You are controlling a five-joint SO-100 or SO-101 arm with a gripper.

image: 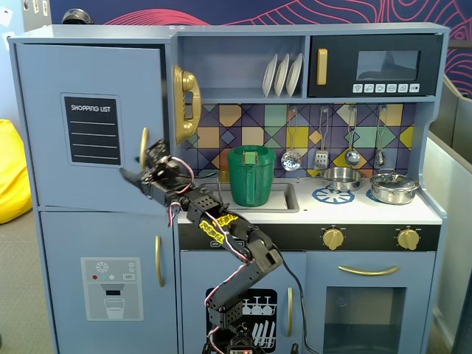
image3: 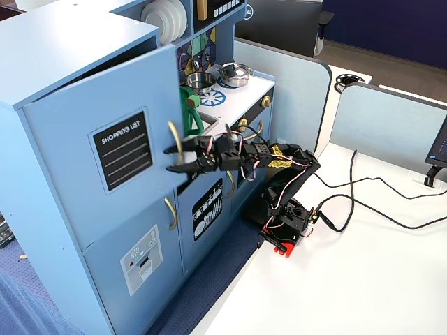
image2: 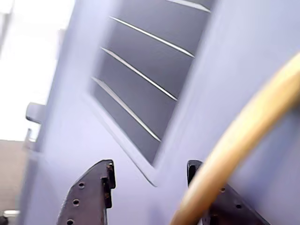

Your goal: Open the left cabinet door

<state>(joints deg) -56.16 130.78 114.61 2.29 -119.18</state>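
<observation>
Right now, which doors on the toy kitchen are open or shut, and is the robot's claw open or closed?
Shopping list door: open a crack, swung slightly out from the cabinet.
Gold handle: crosses in front of the open claw's right finger.
Claw: open, not clamped.
Water dispenser door: shut.
Dish-rack door: shut.
Oven door: shut.
Microwave door: shut.

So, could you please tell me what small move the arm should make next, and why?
Probably a short pull of the hand away from the cabinet. Its open fingers sit at the gold handle, seemingly hooked behind it, and the left cabinet door already stands slightly ajar at its top edge.
</observation>
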